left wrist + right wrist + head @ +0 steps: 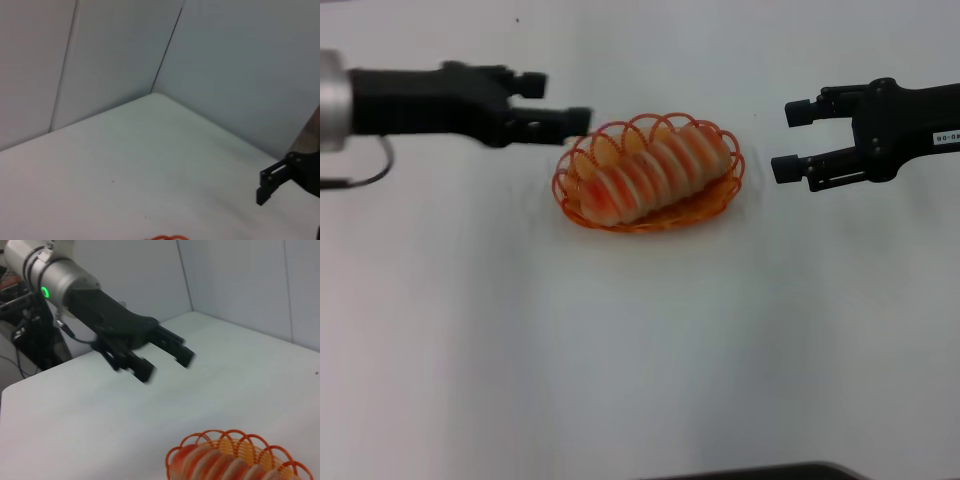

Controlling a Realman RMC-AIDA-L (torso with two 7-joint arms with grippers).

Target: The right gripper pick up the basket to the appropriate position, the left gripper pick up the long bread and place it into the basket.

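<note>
long bread (650, 170) in basket (725, 195), green arm light (45, 292)

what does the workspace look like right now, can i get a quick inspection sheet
surface: white table, plain, a few tiny dark specks.
job's things: long bread lies inside the basket, which sits on the table near the middle.
clutter: nothing seen.
grippers: left pincer open, empty, at the basket's left end; right pincer open, empty, off to the basket's right, apart from it.
cables: a thin grey loop hangs under the left arm; dark wires on equipment beyond the table edge.
surroundings: pale panel walls meet at a corner behind the table.
</note>
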